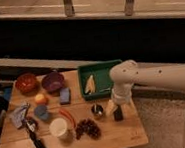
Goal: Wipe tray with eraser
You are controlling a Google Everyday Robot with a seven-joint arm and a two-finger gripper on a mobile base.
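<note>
The green tray [98,67] sits at the back right of the wooden table, with a pale yellow wedge-shaped thing [89,84] lying in it. The black eraser [119,114] lies on the table in front of the tray, near the right edge. My gripper [112,107] hangs from the white arm [152,78] that reaches in from the right. It is a little way above the table, over the eraser and just in front of the tray. Whether it touches the eraser I cannot tell.
A red bowl [25,82], purple bowl [52,81] and blue block [65,95] stand left of the tray. A small metal cup [96,109], dark cluster [87,128], white cup [58,127] and black-handled tool [37,142] lie along the front.
</note>
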